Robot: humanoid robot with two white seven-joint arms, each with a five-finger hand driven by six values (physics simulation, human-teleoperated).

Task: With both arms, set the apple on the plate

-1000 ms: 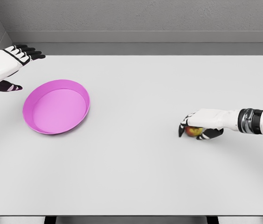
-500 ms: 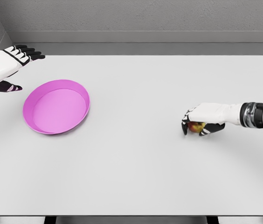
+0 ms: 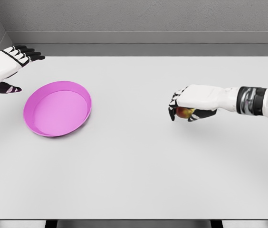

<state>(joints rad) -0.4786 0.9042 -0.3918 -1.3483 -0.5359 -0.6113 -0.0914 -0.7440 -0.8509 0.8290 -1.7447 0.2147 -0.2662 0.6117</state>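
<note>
A small red-yellow apple (image 3: pixel 185 112) is held in my right hand (image 3: pixel 186 107), whose fingers curl over it from above, a little above the white table right of centre. The pink plate (image 3: pixel 79 121) lies on the table at the left, well apart from the apple. My left hand (image 3: pixel 11 66) hovers beyond the plate's upper left rim, fingers spread and holding nothing.
The white table (image 3: pixel 138 171) spans the whole view, with its front edge near the bottom. A grey wall runs along the back and the left corner.
My right hand has lifted the apple off the table and carried it left and up toward the plate. The left hand has stayed in place.
</note>
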